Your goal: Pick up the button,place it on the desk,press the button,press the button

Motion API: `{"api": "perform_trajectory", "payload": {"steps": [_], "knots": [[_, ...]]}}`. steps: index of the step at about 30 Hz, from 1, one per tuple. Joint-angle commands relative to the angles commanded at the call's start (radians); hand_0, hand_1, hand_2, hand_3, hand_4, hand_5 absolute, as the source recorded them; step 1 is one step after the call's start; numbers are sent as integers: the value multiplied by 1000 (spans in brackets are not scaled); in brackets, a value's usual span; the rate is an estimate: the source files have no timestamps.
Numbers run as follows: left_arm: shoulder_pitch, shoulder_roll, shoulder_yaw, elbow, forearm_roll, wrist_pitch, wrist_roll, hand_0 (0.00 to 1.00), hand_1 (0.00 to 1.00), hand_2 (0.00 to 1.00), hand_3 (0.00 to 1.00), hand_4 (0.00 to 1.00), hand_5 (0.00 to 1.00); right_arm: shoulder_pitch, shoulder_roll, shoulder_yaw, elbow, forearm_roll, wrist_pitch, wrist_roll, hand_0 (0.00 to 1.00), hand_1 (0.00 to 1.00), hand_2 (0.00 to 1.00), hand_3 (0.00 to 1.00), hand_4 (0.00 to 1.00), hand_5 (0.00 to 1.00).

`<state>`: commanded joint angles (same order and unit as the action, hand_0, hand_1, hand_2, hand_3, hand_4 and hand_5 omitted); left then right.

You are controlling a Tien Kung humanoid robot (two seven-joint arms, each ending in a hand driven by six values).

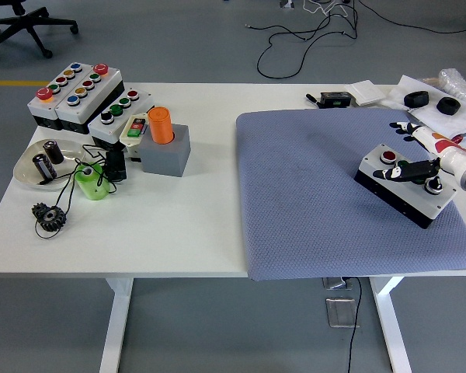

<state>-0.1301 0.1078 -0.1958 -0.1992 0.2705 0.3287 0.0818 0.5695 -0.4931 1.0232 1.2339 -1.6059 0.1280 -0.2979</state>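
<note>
A white-topped button box (406, 185) with a black base lies at an angle on the right part of the blue-grey mat (318, 194). Its top carries a red button (388, 156), green buttons and a black selector knob (433, 187). My right hand (412, 151) reaches in from the right edge and hovers over the box. Its fingers are spread and hold nothing. One dark finger (410, 172) stretches left across the green buttons; I cannot tell whether it touches them. A pale finger (412, 129) points left above the box's far edge.
Several other button boxes (78, 93) stand at the far left. Near them are a grey block with an orange cylinder (165, 144), a dish (27, 175), a green part (89, 183) and a black gear (49, 215). Black parts and papers (431, 101) lie at the far right.
</note>
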Motion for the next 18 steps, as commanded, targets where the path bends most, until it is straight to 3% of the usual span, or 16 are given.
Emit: {"api": "perform_trajectory", "payload": {"steps": [11,18], "knots": [[0,3,18,0,-9,0,2,599,538,504,451,269,994,53,61,-45,-94,-114,48,-73,971,915,977,993,992,328],[0,4,22,0,-12,2,1,599,532,494,446,271,992,72,76,-60,-133,-183,56,-98,953,915,979,993,975,331]]}}
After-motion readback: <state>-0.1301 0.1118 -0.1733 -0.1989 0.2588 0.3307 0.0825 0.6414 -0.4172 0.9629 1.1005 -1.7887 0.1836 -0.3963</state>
